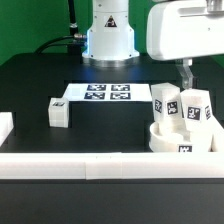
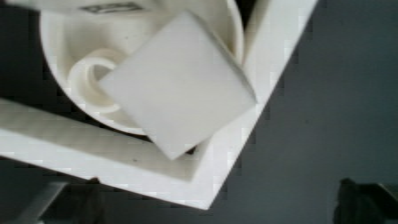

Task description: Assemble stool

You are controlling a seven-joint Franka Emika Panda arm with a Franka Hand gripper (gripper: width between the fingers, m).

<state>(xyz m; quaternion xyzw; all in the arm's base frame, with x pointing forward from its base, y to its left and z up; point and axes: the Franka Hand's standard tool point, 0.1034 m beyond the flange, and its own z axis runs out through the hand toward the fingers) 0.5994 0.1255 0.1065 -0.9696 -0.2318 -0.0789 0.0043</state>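
We saw the end effector spread wide, nothing between its fingers, hanging above the stool parts at the right of the exterior view. The round seat sat on the black tabletop at the lower right of that frame, just beside the long border rail running along the lower edge. We couldn't tell if the two touched. Two blocks stood upright on the seat, tags facing the camera: the left leg block and the right leg block, close together. We couldn't tell whether they were fixed or only resting. The loose leg block lay at middle left, well apart from the seat. The marker board lay flat at centre frame, in front of the robot base. In the wrist view one standing block showed a broad white face turned like a diamond, with the seat's ring behind it and two rails meeting in a corner around both.
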